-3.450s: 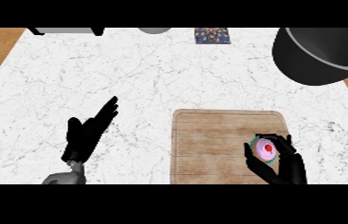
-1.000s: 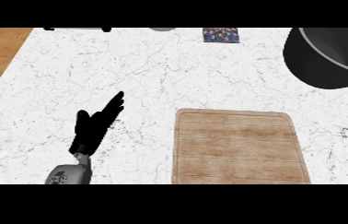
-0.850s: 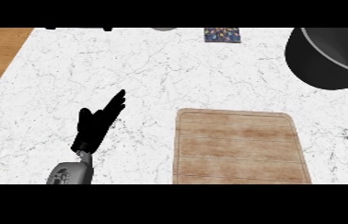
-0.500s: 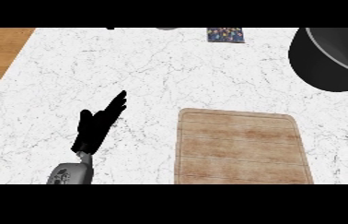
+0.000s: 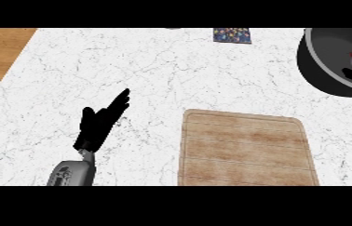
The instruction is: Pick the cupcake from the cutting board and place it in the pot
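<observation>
Cutting board point(image 5: 240, 150): lower right, bare; no cupcake visible.
Pot point(image 5: 306, 62): upper right, cut off.
Left hand point(image 5: 99, 125): lower left, spread flat, resting.
Right hand point(image 5: 346, 73): apparently a dark sliver in the pot; cannot tell its state.
Progress: likely near placement.

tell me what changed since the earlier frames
The right hand, which held the cupcake over the cutting board, has gone off right toward the pot; neither shows clearly now. The left hand stays open at the left.

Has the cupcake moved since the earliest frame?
Yes. The cupcake has left the cutting board, which now lies bare; where it went cannot be told.
</observation>
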Controlling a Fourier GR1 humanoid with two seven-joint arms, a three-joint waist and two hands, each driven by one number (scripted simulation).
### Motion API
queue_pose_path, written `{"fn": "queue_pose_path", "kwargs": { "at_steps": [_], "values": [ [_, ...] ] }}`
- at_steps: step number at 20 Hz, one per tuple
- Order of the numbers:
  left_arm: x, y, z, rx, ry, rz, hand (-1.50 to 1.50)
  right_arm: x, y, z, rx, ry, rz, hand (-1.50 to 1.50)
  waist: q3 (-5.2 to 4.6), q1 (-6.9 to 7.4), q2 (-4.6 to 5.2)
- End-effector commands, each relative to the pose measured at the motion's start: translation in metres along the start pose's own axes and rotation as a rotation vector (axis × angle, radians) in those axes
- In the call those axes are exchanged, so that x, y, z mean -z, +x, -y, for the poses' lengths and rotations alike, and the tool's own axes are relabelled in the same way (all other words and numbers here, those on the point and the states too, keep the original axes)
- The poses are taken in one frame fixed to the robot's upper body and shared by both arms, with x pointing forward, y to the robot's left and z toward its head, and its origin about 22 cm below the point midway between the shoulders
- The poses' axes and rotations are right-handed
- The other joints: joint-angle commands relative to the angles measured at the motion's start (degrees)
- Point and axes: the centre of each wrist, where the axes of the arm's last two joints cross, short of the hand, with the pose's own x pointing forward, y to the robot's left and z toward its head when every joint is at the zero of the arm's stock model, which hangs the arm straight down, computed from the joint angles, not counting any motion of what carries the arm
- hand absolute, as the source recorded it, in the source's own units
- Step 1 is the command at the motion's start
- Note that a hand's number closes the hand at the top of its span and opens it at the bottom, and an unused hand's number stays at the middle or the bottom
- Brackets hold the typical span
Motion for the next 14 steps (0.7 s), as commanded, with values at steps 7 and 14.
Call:
{"fn": "queue_pose_path", "kwargs": {
  "at_steps": [7,14],
  "values": [
    [-0.002,-0.009,0.008,-0.007,0.003,0.002,0.0,0.007,0.034,-0.041,0.196,0.095,0.001,-1.5,0.51,-0.16,0.37],
    [-0.002,-0.005,0.002,-0.005,0.024,0.006,0.0,0.007,0.047,-0.005,0.709,-0.227,0.126,-1.5,0.59,-1.07,0.37]
  ]
}}
